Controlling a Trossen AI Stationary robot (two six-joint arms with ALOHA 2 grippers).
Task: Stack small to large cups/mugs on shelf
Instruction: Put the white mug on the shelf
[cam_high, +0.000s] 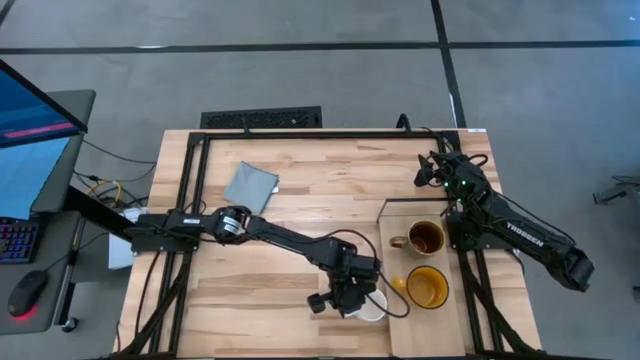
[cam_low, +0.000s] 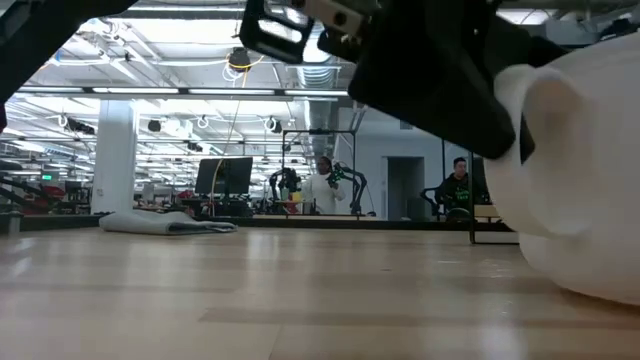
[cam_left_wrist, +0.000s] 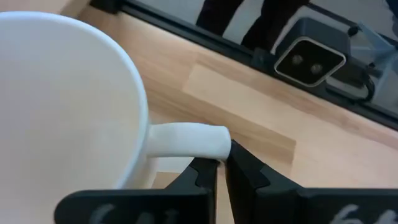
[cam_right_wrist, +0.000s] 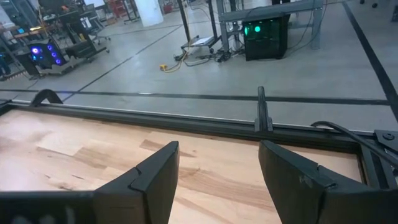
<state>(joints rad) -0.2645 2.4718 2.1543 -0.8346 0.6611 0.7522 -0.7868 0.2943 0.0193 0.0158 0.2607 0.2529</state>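
Near the front edge of the counter (cam_high: 300, 200), my left hand (cam_high: 345, 300) is sitting w/ its fingers (cam_left_wrist: 245, 165) pinched shut on the handle of the white mug (cam_high: 372, 305). That mug is resting upright on the counter, just beside the shelf (cam_high: 400, 210), not on it. On the shelf, the dark brown mug (cam_high: 425, 238) is standing toward the back and the yellow-orange mug (cam_high: 428, 288) is standing nearer the front, apart from each other. My right hand (cam_high: 432, 168) is hanging over the back right corner of the counter, fingers (cam_right_wrist: 155, 177) spread wide, holding nothing. A grey-blue cloth (cam_high: 250, 187) is lying on the counter towards the back left, well apart from the mugs.
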